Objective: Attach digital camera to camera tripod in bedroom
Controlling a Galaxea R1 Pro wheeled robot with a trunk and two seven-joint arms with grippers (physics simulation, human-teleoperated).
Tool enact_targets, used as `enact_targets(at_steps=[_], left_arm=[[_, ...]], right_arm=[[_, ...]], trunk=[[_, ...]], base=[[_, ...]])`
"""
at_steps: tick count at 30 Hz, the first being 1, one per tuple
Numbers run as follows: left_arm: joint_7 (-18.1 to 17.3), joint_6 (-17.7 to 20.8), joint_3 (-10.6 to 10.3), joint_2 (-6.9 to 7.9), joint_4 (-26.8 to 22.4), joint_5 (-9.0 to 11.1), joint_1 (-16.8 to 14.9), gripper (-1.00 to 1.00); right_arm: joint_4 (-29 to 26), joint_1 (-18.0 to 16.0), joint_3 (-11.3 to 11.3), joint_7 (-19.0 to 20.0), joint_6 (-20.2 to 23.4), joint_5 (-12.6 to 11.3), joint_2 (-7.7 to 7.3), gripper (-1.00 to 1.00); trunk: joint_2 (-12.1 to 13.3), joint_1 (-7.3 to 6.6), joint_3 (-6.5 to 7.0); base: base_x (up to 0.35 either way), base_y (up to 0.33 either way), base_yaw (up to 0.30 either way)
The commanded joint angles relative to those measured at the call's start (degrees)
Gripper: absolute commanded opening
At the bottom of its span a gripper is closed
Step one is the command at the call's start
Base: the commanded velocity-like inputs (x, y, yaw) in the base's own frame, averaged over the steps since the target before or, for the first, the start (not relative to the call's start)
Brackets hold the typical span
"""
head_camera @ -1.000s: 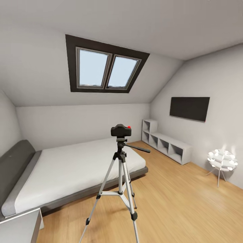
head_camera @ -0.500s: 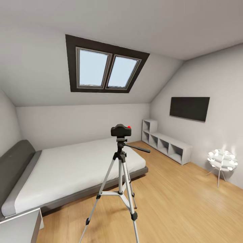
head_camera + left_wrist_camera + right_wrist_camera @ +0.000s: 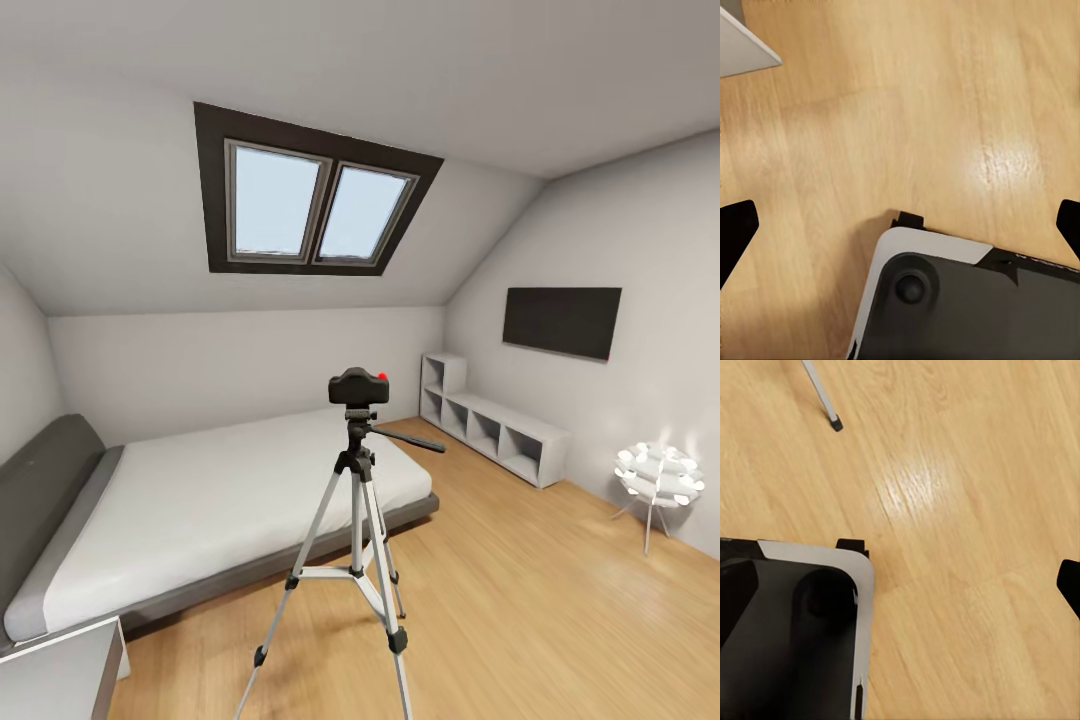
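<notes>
Bedroom [image 3: 560,600]: digital camera [image 3: 358,386] (atop camera tripod [image 3: 355,520])

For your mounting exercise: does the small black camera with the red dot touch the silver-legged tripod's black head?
Touching: the head view shows the black camera sitting directly on the tripod head, no gap.

Digital camera [image 3: 358,386] atop camera tripod [image 3: 356,520] — before bed [image 3: 200,500]
</notes>
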Motion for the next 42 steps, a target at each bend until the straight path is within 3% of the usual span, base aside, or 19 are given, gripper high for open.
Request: enact_targets(at_steps=[1,42], left_arm=[[0.22,-0.09,-0.48,0.07,-0.08,0.1,0.0,1.0],[0.24,-0.1,-0.36,0.3,-0.81,-0.35,0.0,1.0]], right_arm=[[0.19,-0.06,-0.21,0.07,-0.36,0.67,-0.02,1.0],[0.19,-0.06,-0.28,0.01,-0.05,0.78,-0.25,1.0]], trunk=[[-0.04,0.02,-0.03],[-0.04,0.02,-0.03]], base=[[0.0,0.0,0.0],[0.0,0.0,0.0]])
